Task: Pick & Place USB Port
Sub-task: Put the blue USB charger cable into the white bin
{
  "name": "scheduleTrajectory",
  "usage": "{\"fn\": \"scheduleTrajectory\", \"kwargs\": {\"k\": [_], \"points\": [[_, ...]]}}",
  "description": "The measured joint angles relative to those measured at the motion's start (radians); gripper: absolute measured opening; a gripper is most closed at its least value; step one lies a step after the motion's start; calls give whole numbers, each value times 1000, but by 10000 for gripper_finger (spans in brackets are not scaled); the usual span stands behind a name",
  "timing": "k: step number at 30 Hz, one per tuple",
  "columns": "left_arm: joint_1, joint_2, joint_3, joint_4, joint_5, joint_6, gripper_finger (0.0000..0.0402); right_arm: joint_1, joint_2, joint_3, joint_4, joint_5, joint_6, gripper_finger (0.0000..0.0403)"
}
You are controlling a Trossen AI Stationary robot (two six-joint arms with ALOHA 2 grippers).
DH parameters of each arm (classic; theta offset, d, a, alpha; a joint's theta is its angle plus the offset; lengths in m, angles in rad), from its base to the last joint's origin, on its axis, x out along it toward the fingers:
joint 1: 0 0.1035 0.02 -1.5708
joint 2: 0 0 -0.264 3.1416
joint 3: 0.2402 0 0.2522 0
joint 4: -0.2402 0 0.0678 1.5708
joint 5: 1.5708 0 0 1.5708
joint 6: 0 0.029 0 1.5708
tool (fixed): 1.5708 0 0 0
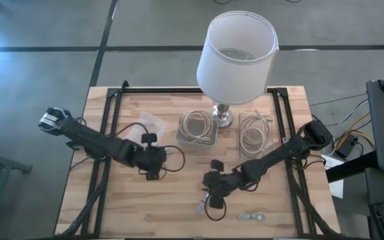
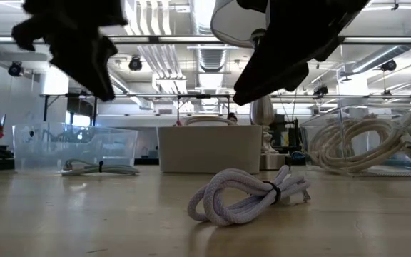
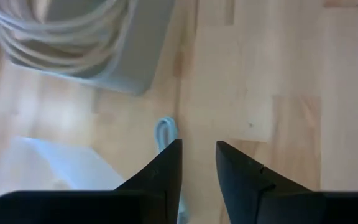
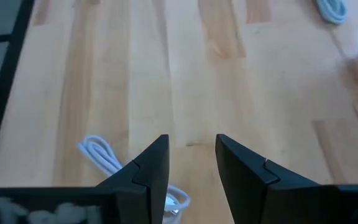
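Observation:
A small white USB cable bundle [image 1: 202,205] lies flat on the wooden table just near-side of my right gripper [image 1: 213,190]. It also shows in the right wrist view [image 4: 104,155], beside the left finger. My right gripper [image 4: 191,165] is open and empty above bare wood. A second small cable [image 3: 165,132] lies just ahead of my left gripper [image 3: 197,168], which is open and empty at the table's middle left [image 1: 153,165]. A third bundle [image 1: 252,217] lies near the front edge. A tied cable bundle [image 2: 248,196] shows in front in the low view.
A lamp with a white shade [image 1: 237,47] stands at the far middle. In front of it are a grey bin [image 1: 197,127] with coiled cable, a clear box [image 1: 254,133] with another coil and a clear container [image 1: 151,123]. Black rails [image 1: 109,133] run along both table sides.

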Motion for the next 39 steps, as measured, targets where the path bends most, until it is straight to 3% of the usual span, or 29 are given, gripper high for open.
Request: {"fn": "scheduleTrajectory", "kwargs": {"k": [4,8,14,23,28,33,39], "points": [[15,-14,-129,133,53,-2,106,-10,0,-29,56,-39,-9,125],[47,-8,-184,165,65,0,114,-34,0,-34,68,-62,-16,125],[102,36,-180,158,71,9,127,-63,0,-30,77,-88,-59,125],[154,86,-170,-109,65,43,131,-68,0,-31,74,-114,-112,125],[166,101,-170,-28,46,55,131,-68,0,-30,75,-115,-163,125],[169,119,-170,105,107,111,131,-76,0,-19,76,-159,-211,125],[201,150,-169,126,113,80,130,-84,0,-15,75,-167,-265,125]]}}
